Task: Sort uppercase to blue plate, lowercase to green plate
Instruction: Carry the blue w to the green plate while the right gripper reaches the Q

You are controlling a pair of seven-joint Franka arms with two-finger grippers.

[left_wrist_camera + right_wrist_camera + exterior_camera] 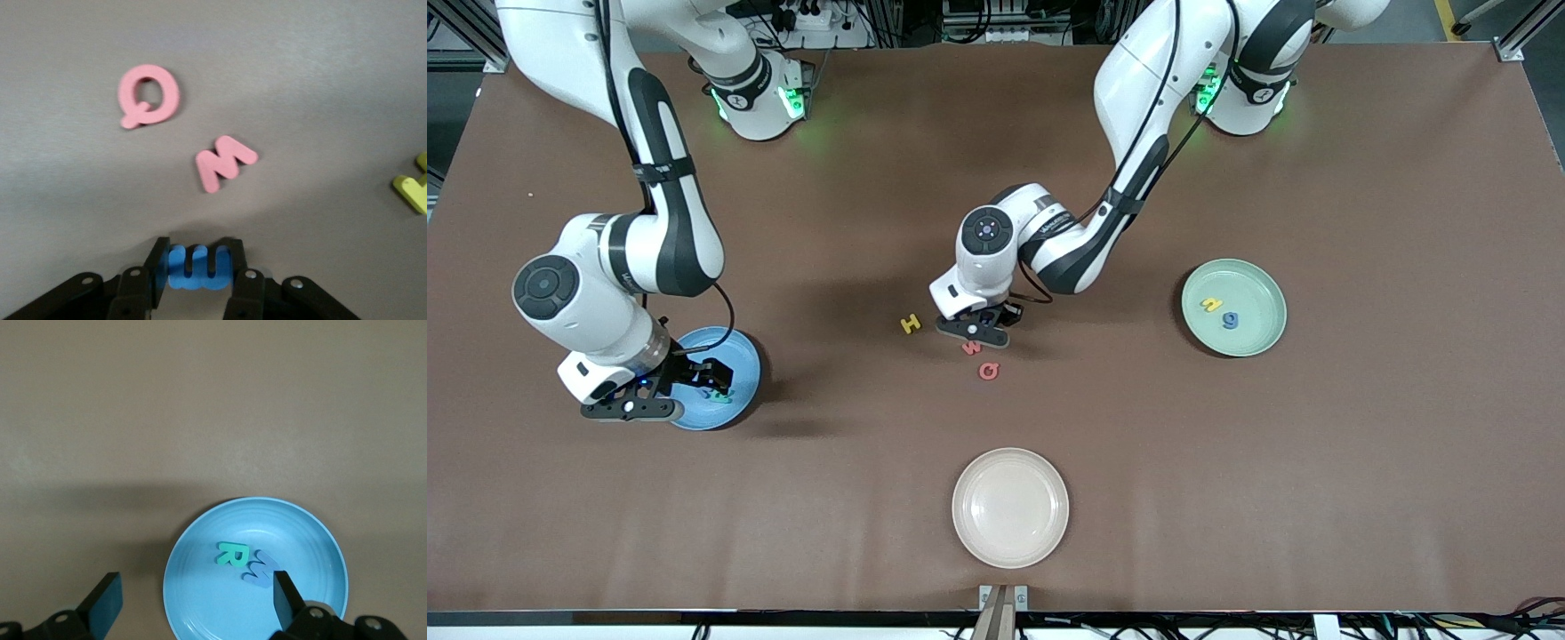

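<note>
Fingers [159,267] of the left gripper [197,267] pinch a blue lowercase m [199,268] low over the brown surface [1227,462], with the red w [225,162] and red Q [148,95] lying just beside. Right gripper [193,600] hangs spread wide over the blue plate [200,613] holding the green R [232,553] and blue M [260,570].

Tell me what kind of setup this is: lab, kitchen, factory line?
Most likely a robotics lab bench. Two Franka arms stand bolted along one edge of a brown-covered table, with aluminium framing and cables around it. The props are test items: foam letters such as the red Q and plain plates, like the cream plate.
</note>
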